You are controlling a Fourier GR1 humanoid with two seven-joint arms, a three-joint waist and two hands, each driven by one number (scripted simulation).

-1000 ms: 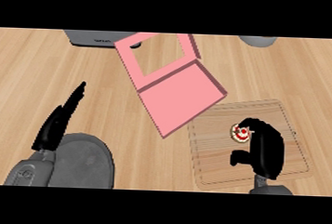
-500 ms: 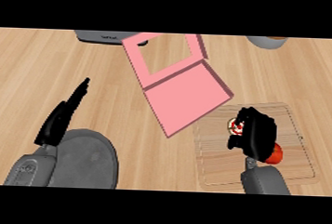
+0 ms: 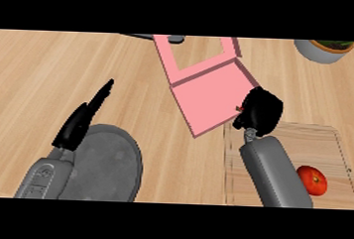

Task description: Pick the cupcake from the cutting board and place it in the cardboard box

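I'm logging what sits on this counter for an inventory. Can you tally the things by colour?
Pink: 1, the open pink box
Red: 1, the round red tomato
Grey: 1, the round grey plate
Light wood: 1, the wooden cutting board
White: 1, the white plant pot
Dark: 1, the object at the top edge behind the pink box
Total: 6

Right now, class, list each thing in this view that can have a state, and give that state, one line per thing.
Pink box: open, lid raised, nothing visible inside.
Right hand: fingers curled, at the box's right edge; a bit of red shows under it.
Cupcake: mostly hidden under the right hand.
Left hand: open, fingers straight, holding nothing.
Cutting board: flat on the counter, holding a tomato.
Tomato: whole, lying on the board.
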